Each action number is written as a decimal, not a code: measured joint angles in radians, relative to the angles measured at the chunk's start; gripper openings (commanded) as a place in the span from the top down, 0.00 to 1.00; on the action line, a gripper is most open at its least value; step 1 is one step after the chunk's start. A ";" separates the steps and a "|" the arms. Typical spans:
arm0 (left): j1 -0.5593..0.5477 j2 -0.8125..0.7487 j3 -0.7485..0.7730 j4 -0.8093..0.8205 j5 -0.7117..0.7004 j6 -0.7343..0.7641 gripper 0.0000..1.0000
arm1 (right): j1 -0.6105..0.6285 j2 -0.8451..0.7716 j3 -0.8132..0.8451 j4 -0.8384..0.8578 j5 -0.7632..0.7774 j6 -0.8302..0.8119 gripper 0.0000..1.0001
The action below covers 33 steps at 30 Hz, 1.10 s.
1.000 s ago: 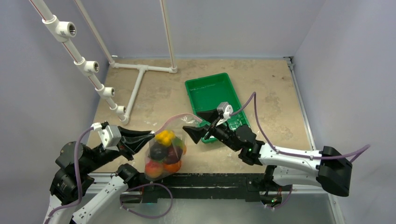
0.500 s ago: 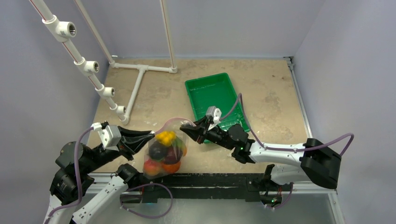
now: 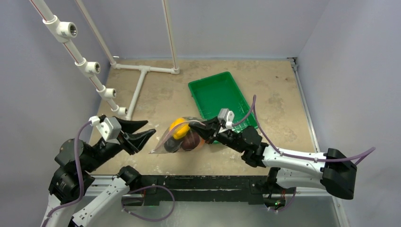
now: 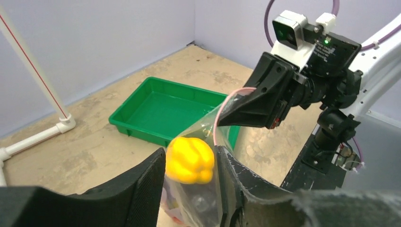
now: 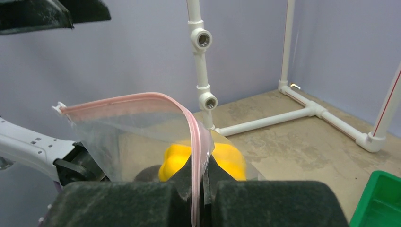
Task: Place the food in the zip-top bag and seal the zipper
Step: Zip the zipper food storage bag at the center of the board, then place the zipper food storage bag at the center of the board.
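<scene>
The right end effector is pinching shut on the zipper of the zip-top bag, which is sagging over the tabletop just beside the green tray and carrying the food, a yellow pepper showing uppermost. The left end effector is standing open near the bag's other side, gripping nothing.

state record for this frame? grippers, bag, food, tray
left gripper: open, apart from the bag
right gripper: shut on the zipper
zip-top bag: held by its mouth edge only
food: inside the bag, yellow pepper nearest the mouth
green tray: on the table behind the bag
seal: cannot tell
</scene>
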<state>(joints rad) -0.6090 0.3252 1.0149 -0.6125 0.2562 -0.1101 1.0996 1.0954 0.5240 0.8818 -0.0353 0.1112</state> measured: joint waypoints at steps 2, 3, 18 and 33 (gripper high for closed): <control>0.000 0.030 0.024 0.001 -0.013 0.003 0.46 | 0.000 -0.006 0.000 -0.008 0.000 -0.007 1.00; 0.000 0.045 0.035 0.001 -0.018 0.003 0.43 | 0.000 -0.008 -0.001 -0.012 0.000 -0.010 1.00; 0.000 0.366 0.083 -0.003 0.164 0.024 0.35 | 0.008 -0.024 -0.010 -0.120 0.003 -0.022 1.00; 0.000 0.463 0.008 -0.022 0.236 0.025 0.49 | 0.008 0.012 0.009 -0.169 0.045 -0.009 1.00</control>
<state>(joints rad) -0.6090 0.7887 1.0229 -0.6346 0.4919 -0.0849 1.1080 1.1072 0.5331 0.7132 0.0097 0.1020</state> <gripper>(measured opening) 0.540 0.004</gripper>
